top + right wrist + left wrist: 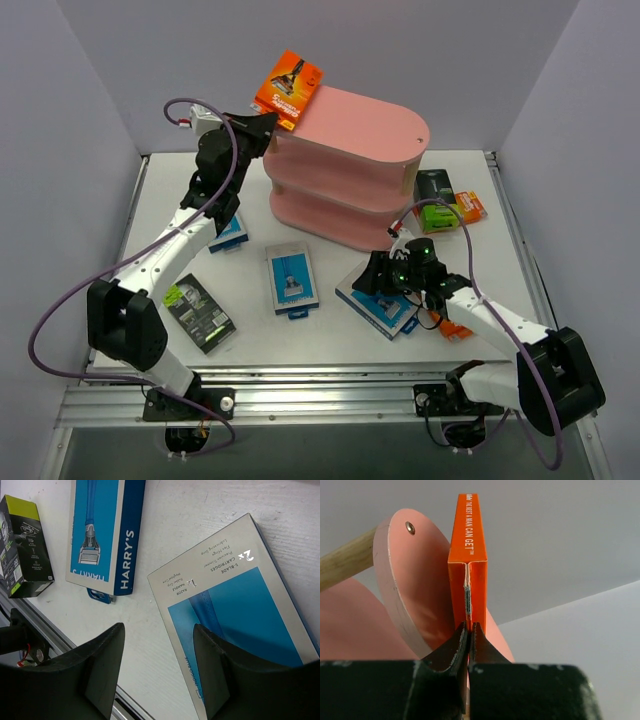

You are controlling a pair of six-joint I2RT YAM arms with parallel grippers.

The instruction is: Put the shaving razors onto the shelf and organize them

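A matte white tabletop (330, 335) is boxed in by plain pale grey walls (450, 60): one beyond the left tool (272, 125), one at each side. An aluminium rail (320, 400) edges its near side. Light is soft and even.

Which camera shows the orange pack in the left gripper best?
Top external: the orange pack shows its printed face there. Left wrist shows only its narrow edge in the left gripper; right wrist misses it.

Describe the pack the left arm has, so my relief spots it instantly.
Find the pink three-tier shelf at the back. By its top board's left end, the left gripper pinches a bright orange razor pack. It alone is held off the table.
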